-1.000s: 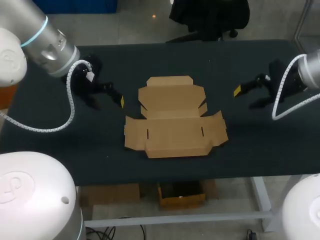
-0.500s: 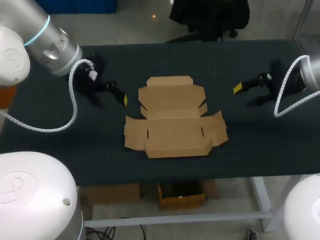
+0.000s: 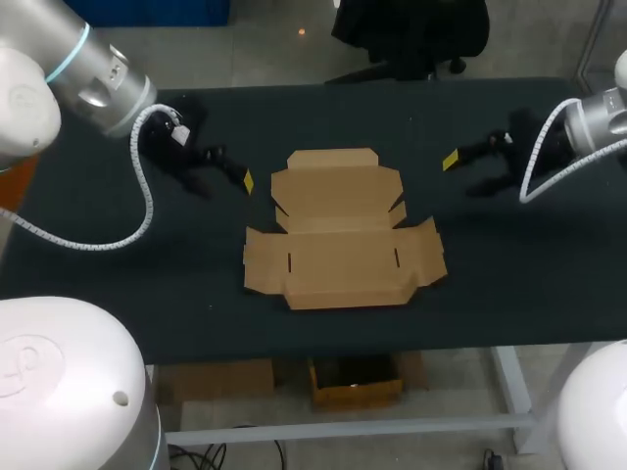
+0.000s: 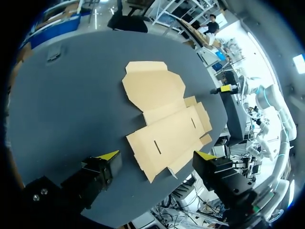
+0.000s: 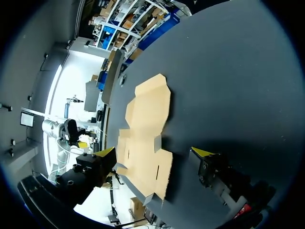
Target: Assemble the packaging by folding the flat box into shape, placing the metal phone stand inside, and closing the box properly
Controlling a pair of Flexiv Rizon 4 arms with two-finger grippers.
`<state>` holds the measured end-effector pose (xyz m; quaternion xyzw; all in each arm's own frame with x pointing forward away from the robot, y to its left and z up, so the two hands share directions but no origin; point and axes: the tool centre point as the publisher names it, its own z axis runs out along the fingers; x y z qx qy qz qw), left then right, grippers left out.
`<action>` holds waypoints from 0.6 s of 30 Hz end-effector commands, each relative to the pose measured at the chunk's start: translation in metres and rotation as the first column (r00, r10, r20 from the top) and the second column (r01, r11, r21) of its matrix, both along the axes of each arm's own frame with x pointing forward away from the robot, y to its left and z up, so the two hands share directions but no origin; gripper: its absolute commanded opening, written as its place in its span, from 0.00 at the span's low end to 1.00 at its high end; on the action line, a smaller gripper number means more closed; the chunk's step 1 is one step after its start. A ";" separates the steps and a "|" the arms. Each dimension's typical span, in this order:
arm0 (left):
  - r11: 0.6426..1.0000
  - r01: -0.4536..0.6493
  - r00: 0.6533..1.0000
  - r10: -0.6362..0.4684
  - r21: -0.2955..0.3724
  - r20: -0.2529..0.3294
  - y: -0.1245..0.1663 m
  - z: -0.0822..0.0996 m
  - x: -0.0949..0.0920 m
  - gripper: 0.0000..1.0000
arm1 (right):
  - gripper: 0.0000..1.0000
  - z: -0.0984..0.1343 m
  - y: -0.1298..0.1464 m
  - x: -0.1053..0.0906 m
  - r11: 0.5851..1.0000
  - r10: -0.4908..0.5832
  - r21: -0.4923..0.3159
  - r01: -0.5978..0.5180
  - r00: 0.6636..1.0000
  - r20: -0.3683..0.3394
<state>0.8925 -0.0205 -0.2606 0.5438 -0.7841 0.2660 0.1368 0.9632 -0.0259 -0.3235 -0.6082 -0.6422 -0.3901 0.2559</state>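
Brown cardboard box (image 3: 338, 230) lay flat and unfolded at the middle of the counter (image 3: 490, 274). The left tool (image 4: 157, 155) and right tool (image 5: 153, 151) hung either side of it, fingers spread, holding nothing. What looks like the phone stand lay at the far left. Judged: folding, loading and closing all left to do.

Counter (image 3: 509, 279): dark, matte top.
On it: cardboard box (image 3: 341, 235) — flat, unfolded, lying near the middle; what looks like the phone stand — at the far left.

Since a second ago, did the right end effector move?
Yes. The right end effector shifted toward the far edge of the table and a little nearer the flat cardboard box, which stayed put.
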 end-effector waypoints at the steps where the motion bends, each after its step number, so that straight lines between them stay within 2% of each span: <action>1: 1.000 0.008 1.000 -0.008 -0.009 0.000 -0.001 0.001 0.007 1.00 | 1.00 -0.009 0.009 0.017 0.976 0.103 0.197 -0.093 0.994 -0.040; 3: 1.000 0.010 1.000 -0.010 -0.015 0.002 -0.001 0.002 0.009 1.00 | 0.97 -0.010 0.015 0.020 0.976 0.109 0.196 -0.099 0.993 -0.044; 7: 1.000 0.014 1.000 -0.014 -0.024 0.000 0.000 0.003 0.015 1.00 | 0.80 -0.014 0.026 0.030 0.975 0.126 0.190 -0.113 0.990 -0.059; 8: 1.000 0.016 1.000 -0.016 -0.026 0.000 0.001 0.003 0.016 1.00 | 0.64 -0.016 0.030 0.030 0.975 0.130 0.187 -0.116 0.990 -0.060; 9: 1.000 0.016 1.000 -0.016 -0.027 0.000 0.001 0.004 0.016 1.00 | 0.55 -0.018 0.033 0.032 0.975 0.135 0.184 -0.122 0.989 -0.064; 10: 0.999 0.016 1.000 -0.016 -0.028 0.001 0.002 0.005 0.016 1.00 | 0.52 -0.021 0.035 0.033 0.976 0.139 0.180 -0.125 0.988 -0.068; 12: 0.999 0.016 1.000 -0.015 -0.030 0.004 0.002 0.006 0.017 1.00 | 0.56 -0.025 0.037 0.037 0.974 0.147 0.185 -0.130 0.986 -0.081; 18: 1.000 0.008 1.000 -0.008 -0.028 0.009 0.004 0.007 0.019 1.00 | 0.55 -0.029 0.043 0.040 0.981 0.121 0.168 -0.100 0.985 -0.121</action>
